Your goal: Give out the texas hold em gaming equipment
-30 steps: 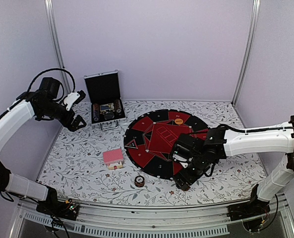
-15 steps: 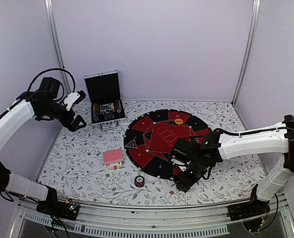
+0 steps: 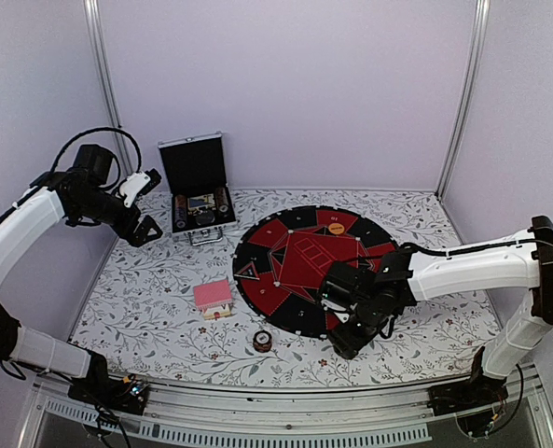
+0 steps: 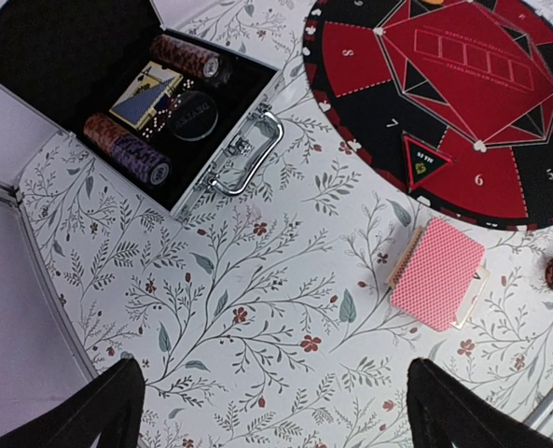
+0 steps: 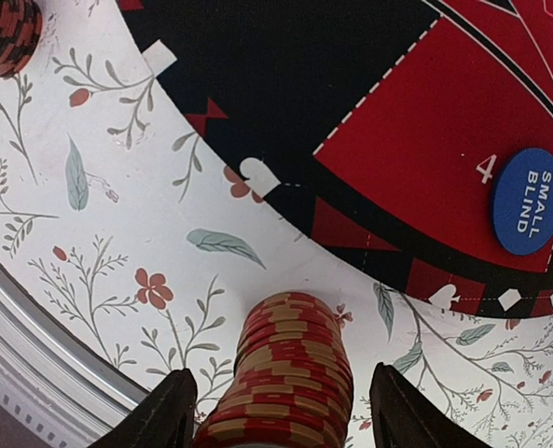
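Note:
A stack of red and tan striped poker chips (image 5: 290, 373) stands on the flowered cloth just off the round mat's near edge. My right gripper (image 5: 281, 415) is open with a finger on each side of this stack and a gap on both sides; it also shows in the top view (image 3: 343, 347). A blue "SMALL BLIND" button (image 5: 528, 201) lies on the mat. A darker chip stack (image 3: 262, 341) stands near the front. The pink card box (image 3: 213, 297) lies left of the mat. An orange button (image 3: 336, 228) lies at the mat's far edge. My left gripper (image 3: 144, 201) is open, empty and high.
The red and black round mat (image 3: 285, 252) fills the middle. The open silver-edged black case (image 3: 199, 187) stands at the back left with chip rolls (image 4: 127, 149) and a card deck (image 4: 145, 98) inside. A metal rail (image 3: 276, 411) runs along the front edge.
My right gripper has stayed about where it was over the mat's near rim. The left arm has not moved.

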`<state>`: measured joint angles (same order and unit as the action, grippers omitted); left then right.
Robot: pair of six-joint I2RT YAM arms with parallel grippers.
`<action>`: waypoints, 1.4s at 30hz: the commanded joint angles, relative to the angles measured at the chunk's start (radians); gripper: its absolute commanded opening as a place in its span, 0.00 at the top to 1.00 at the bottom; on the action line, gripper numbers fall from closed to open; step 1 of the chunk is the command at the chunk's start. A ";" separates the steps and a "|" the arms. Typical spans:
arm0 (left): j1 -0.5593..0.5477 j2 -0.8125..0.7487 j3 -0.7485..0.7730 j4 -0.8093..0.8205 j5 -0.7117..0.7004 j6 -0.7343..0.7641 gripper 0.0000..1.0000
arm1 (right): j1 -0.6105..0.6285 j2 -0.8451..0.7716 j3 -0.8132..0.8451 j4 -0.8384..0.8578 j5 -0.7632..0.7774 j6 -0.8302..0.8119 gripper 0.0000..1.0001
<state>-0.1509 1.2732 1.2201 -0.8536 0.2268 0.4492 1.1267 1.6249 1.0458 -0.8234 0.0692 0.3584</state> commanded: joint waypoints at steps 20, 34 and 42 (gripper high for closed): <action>-0.020 -0.011 0.015 -0.016 -0.004 0.008 0.00 | 0.007 -0.048 0.039 -0.068 0.033 0.002 0.38; -0.022 -0.012 0.018 -0.016 -0.015 0.014 0.00 | 0.007 -0.034 0.021 -0.043 0.016 -0.003 0.43; -0.022 -0.017 0.017 -0.016 -0.021 0.019 0.00 | 0.007 -0.033 0.016 -0.036 0.008 -0.005 0.44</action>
<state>-0.1616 1.2732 1.2201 -0.8543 0.2123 0.4572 1.1267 1.5997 1.0599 -0.8734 0.0906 0.3576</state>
